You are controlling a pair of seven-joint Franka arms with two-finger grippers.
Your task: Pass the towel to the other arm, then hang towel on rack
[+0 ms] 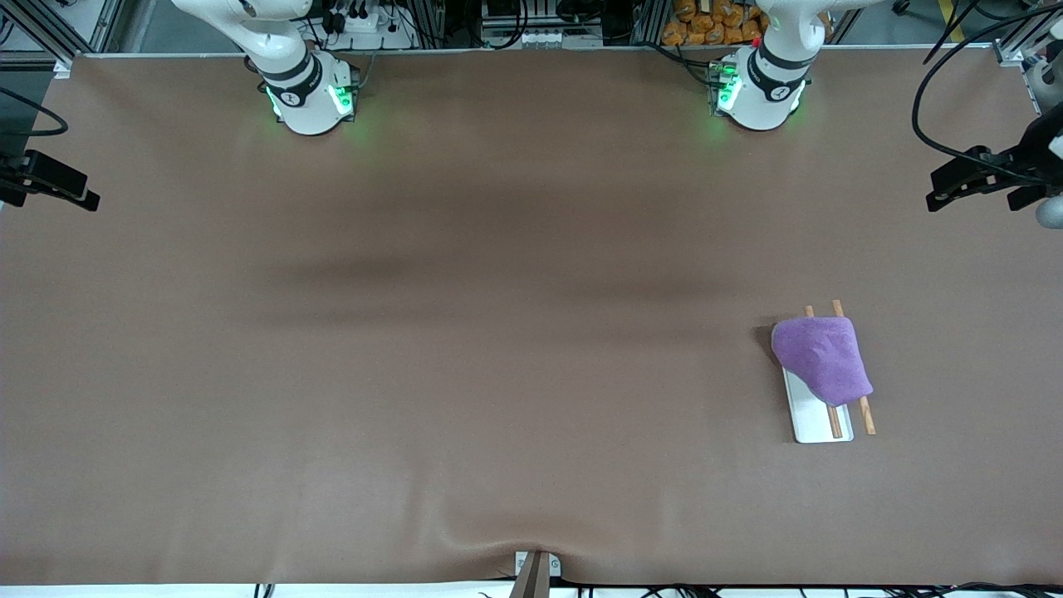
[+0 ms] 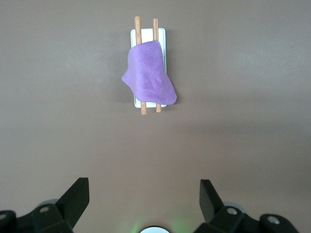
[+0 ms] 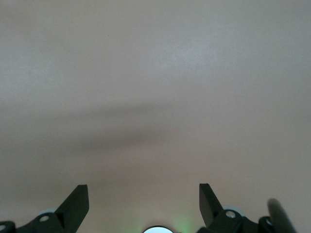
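Observation:
The purple towel lies draped over the two brown rods of the rack, whose white base sits on the brown table toward the left arm's end. Rod ends stick out past the towel on both sides. The left wrist view shows the towel on the rack from high above. My left gripper is open and empty, up in the air well away from the rack. My right gripper is open and empty over bare table. Both grippers show in the front view.
The two arm bases stand along the table edge farthest from the front camera. My black grippers reach in at both ends of the table. A small metal bracket sits at the nearest edge.

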